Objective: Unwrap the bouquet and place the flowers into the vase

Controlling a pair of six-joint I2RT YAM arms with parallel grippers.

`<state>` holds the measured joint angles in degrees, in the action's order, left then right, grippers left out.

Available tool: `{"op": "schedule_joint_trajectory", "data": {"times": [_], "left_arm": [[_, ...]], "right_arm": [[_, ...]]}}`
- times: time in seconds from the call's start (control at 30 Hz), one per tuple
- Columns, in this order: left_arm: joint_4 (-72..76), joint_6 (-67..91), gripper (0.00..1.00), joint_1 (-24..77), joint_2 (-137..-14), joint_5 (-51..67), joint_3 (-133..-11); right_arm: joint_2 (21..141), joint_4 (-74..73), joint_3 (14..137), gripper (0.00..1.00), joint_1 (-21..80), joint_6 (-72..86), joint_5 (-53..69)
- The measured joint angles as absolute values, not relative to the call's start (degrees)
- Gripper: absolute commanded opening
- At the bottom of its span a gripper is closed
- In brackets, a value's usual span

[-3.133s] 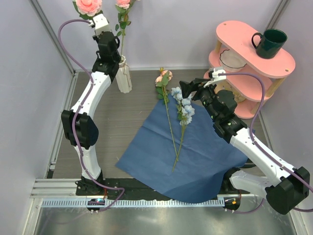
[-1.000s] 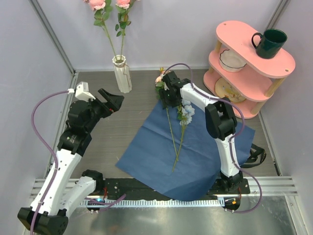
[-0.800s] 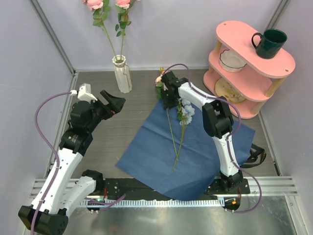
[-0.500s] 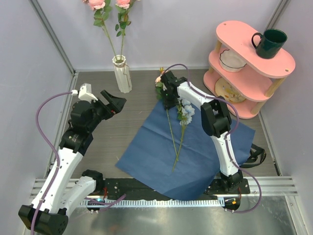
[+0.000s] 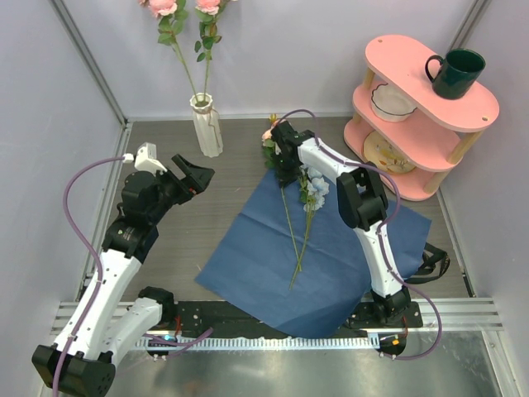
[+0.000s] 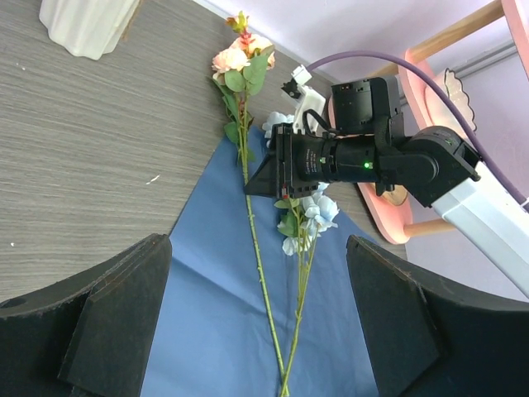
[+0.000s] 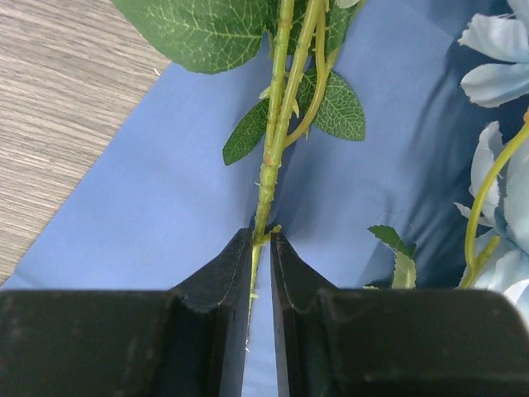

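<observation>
A blue paper [image 5: 248,248] lies flat on the desk [image 5: 235,165]. A peach rose [image 6: 231,59] and a pale blue flower [image 6: 318,211] lie side by side on it, blooms toward the far side, and the rose's head rests past the paper's edge on bare desk. The left hand [image 5: 194,175] hovers left of the paper, jaws wide apart, holding nothing. The right hand [image 7: 261,240] is nearly shut around the rose's stem [image 7: 266,178] just below its leaves. Farther back, the vase [image 5: 207,128] stands upright holding two pink roses [image 5: 164,7].
</observation>
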<state>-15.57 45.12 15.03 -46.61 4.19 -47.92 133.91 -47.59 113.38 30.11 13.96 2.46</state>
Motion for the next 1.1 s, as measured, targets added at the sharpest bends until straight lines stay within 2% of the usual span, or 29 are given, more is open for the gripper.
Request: {"op": "schedule_joint_trajectory", "data": {"times": [0.07,0.17,0.33,0.43,0.77,0.9,1.1], "left_arm": [[-15.5,45.2,0.91,15.0,-46.6,4.2,-47.9],[-15.5,45.5,0.91,15.0,-46.6,4.4,-47.9],[-15.4,45.9,0.91,15.0,-46.6,4.4,-47.7],[-15.3,45.9,0.91,15.0,-46.6,4.4,-47.4],[-15.3,46.0,0.91,15.0,-46.6,4.4,-47.4],[-15.0,46.0,0.91,15.0,-46.7,4.6,-47.3],[-14.4,46.1,0.91,15.0,-47.4,5.1,-47.3]], "right_arm": [[134.3,-48.0,113.9,0.33,30.1,14.0,2.5],[135.0,-48.7,114.6,0.38,30.1,13.7,2.5],[135.0,-49.1,114.7,0.39,30.1,13.6,2.2],[135.0,-49.1,114.7,0.34,30.2,13.5,2.2],[135.0,-50.1,114.7,0.05,30.2,12.8,2.2],[134.0,-48.4,113.3,0.01,30.6,12.4,0.4],[123.5,-38.3,101.1,0.01,30.7,13.0,-1.3]]}}
